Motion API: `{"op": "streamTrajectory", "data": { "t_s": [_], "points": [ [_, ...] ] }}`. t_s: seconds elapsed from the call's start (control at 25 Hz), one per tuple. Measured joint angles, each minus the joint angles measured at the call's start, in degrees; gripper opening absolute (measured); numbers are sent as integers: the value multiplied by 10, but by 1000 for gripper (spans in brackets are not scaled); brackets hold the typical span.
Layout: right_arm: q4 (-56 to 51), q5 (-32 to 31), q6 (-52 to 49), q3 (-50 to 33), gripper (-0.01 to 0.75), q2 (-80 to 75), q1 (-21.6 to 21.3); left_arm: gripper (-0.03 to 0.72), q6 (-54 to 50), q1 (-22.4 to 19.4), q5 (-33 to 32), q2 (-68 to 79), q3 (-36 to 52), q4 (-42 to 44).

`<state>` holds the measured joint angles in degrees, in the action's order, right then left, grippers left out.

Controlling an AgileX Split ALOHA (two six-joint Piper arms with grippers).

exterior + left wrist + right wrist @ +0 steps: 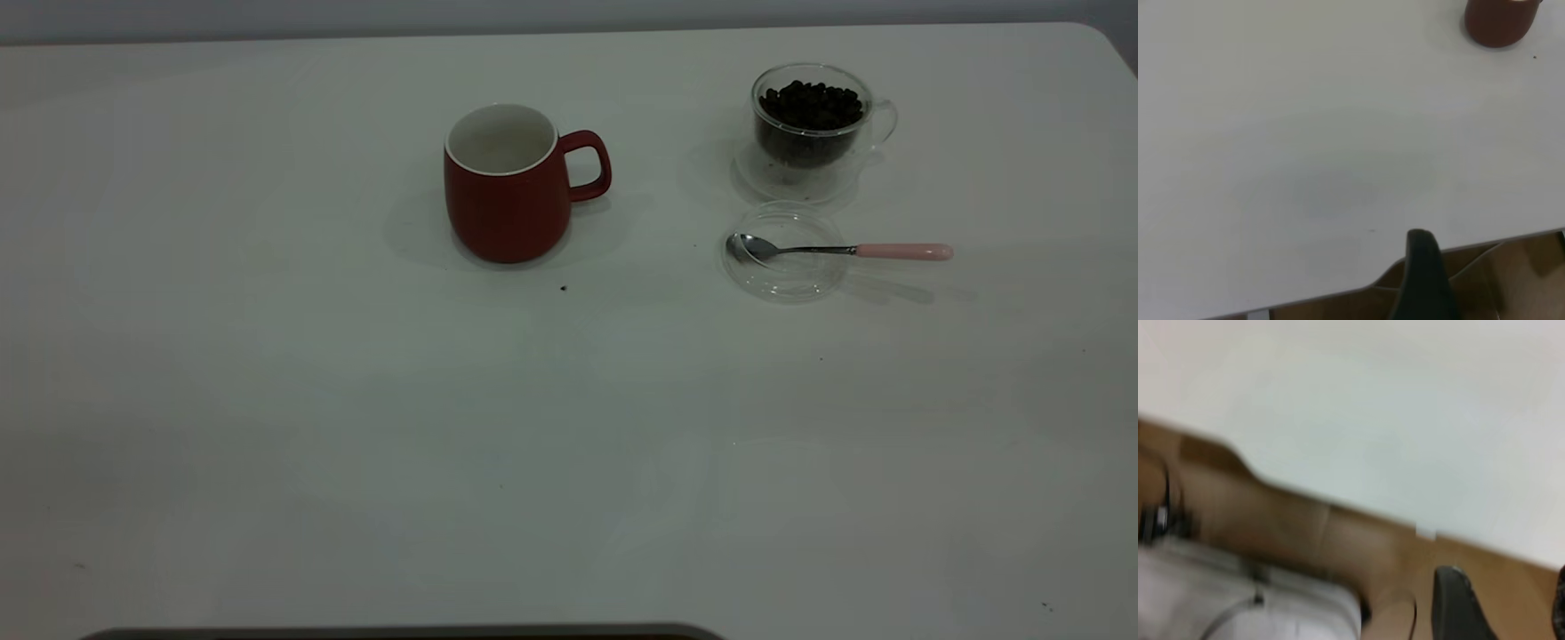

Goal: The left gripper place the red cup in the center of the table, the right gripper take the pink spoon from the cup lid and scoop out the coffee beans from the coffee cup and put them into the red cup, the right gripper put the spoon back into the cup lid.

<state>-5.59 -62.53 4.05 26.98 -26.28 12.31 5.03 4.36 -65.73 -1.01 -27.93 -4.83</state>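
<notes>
Hanging beyond the table (267,400) edge, both grippers hold nothing; the left is open, the right partly open.

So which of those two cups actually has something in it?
The clear glass coffee cup, standing behind the cup lid, is filled with dark coffee beans. The red cup shows only its empty white inside.

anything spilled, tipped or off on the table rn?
Nothing stands out. The red cup and the coffee cup stand upright, the coffee beans inside the glass, and the pink spoon lies across the cup lid.
</notes>
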Motion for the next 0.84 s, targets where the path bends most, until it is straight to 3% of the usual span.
{"op": "streamTrajectory", "data": {
  "t_s": [0.36,0.84],
  "points": [
    [-1,-20,0,1,384,239,-27,587,1,0,0,0,0,0],
    [-6,-25,0,1,384,244,-31,587,1,0,0,0,0,0]
  ]
}}
